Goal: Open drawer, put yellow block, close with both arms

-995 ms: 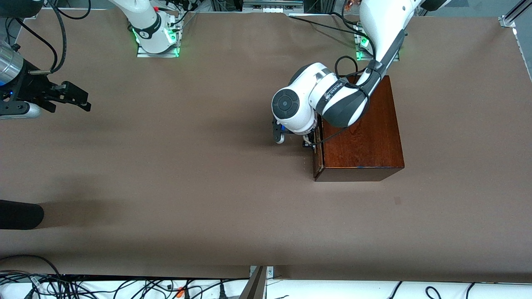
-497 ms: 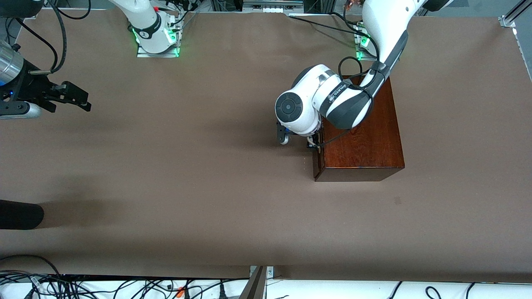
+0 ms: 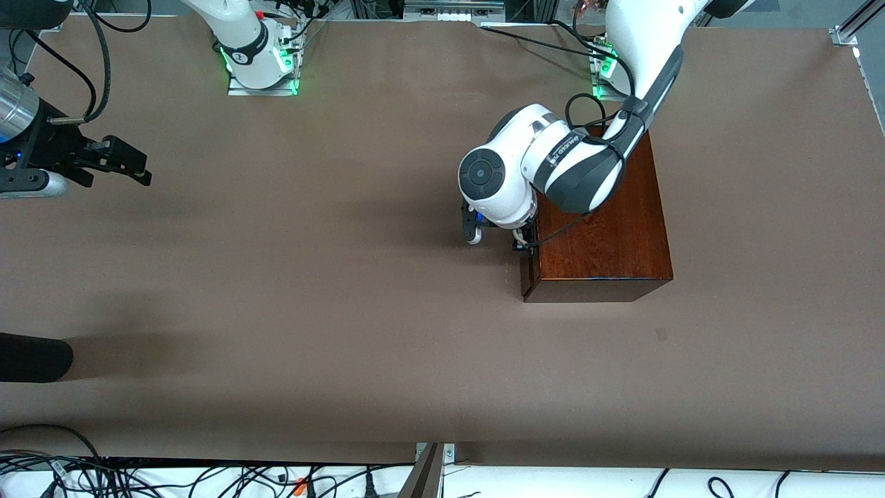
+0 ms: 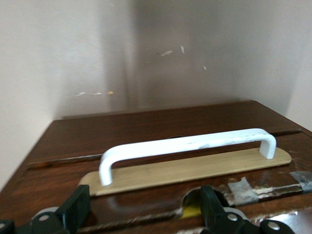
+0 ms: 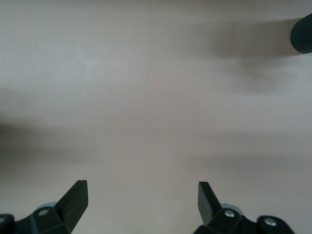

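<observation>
Both end effectors (image 4: 141,212) (image 5: 142,201) agape (right waiting)

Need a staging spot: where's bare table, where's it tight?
Bare brown table runs from the wooden box toward the right gripper, and nearer the camera. Tight only at the drawer, where the open left gripper faces its handle.

We see the left arm's wrist covering most of the left tool (image 3: 494,235) and the drawer (image 3: 531,266) front. The right tool (image 3: 114,166) is cut by the nine o'clock edge. A yellow speck in the left wrist view stays unidentifiable.
</observation>
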Robot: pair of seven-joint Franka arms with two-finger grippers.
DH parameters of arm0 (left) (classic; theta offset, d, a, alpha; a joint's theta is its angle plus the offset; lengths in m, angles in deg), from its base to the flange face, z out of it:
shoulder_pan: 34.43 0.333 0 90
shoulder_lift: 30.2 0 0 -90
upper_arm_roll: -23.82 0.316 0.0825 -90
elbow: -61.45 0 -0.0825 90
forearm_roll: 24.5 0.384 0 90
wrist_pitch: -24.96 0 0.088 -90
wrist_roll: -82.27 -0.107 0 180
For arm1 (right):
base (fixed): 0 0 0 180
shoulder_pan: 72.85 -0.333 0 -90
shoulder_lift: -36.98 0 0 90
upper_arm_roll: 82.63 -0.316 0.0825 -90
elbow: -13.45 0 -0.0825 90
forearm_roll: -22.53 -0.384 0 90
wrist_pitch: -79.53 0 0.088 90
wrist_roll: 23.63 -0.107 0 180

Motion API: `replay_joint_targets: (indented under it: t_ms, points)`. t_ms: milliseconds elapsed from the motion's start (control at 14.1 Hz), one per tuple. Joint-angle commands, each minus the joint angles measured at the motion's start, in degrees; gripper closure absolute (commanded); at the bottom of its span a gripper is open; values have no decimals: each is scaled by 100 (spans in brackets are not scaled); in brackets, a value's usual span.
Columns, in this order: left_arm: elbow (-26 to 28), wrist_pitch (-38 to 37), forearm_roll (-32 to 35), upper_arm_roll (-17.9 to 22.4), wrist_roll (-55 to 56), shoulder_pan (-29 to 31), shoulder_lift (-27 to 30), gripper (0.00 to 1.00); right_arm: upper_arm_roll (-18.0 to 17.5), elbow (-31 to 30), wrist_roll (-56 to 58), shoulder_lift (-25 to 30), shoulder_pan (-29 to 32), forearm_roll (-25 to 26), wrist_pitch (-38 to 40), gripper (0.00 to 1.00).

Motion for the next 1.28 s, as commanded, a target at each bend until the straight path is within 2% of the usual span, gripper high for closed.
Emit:
replay_joint_targets:
  t_ms: [0, 213, 426, 711, 995, 1208]
  points:
    - [-115, -98, 259, -254, 218, 66, 198, 0, -22, 80, -84, 15, -6, 30, 74, 0]
    - [-387, -116, 251, -526, 586, 66, 259, 0, -22, 80, -84, 15, 2, 30, 74, 0]
    - [-406, -124, -107, -580, 1367, 162, 872, 0, -22, 80, -84, 15, -6, 30, 74, 0]
    - [-432, -501, -987, -580, 2405, 900, 1682, 0, -22, 80, -84, 15, -6, 30, 74, 0]
    - [-458, -1055, -1024, -501, 3187, 1270, 2139, 0, -22, 80, -84, 15, -6, 30, 74, 0]
    - [-467, -1249, -1356, -501, 4005, 2024, 2412, 0, -22, 88, -84, 15, -6, 30, 74, 0]
